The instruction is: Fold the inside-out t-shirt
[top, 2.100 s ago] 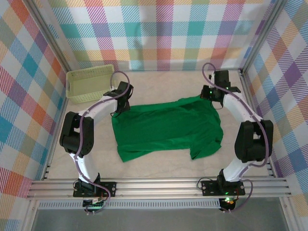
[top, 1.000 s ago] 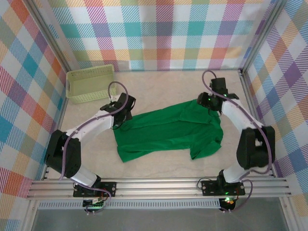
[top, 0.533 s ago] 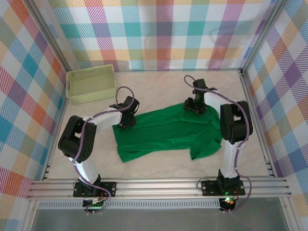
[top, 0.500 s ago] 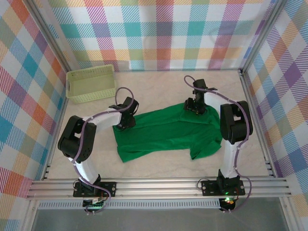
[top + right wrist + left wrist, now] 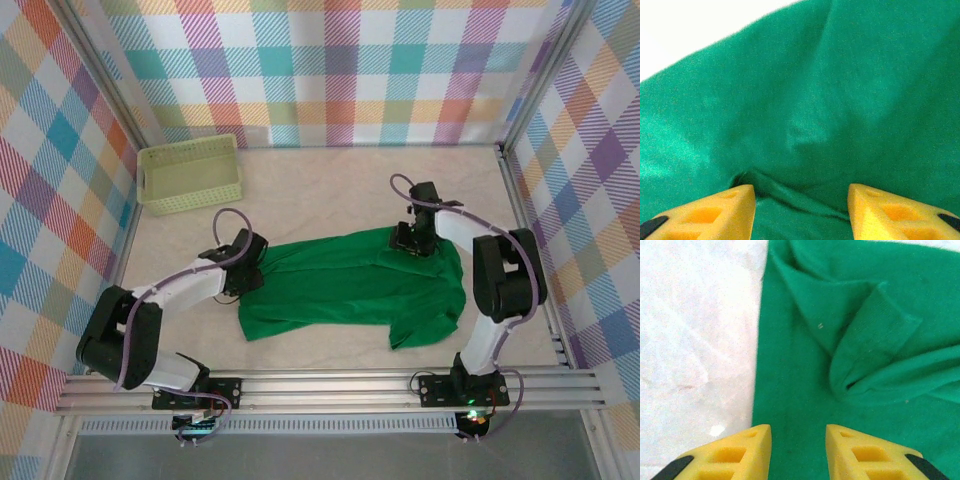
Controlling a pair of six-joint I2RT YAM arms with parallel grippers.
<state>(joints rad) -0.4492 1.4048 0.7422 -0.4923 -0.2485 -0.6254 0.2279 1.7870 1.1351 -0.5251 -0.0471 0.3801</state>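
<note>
The bright green t-shirt (image 5: 350,290) lies spread and wrinkled on the pale table (image 5: 330,185), to the right of the lattice basket (image 5: 192,203) and lower in the top view, well apart from it. On its side closest to the basket, a hemmed edge is folded over itself in soft ridges.

Against half a second earlier, the shirt's far edge has slid away from the basket's row, and the near edge has slid the same way. The left arm's elbow has swung out below the basket, and the right gripper has shifted further right of it.

The left gripper (image 5: 798,450) hangs over the shirt edge nearest the basket, jaws a narrow gap apart, with flat cloth under the gap. The right gripper (image 5: 801,212), far right of the basket, stands wider, and a raised crease runs between its fingertips. Whether either one pinches cloth cannot be told.
</note>
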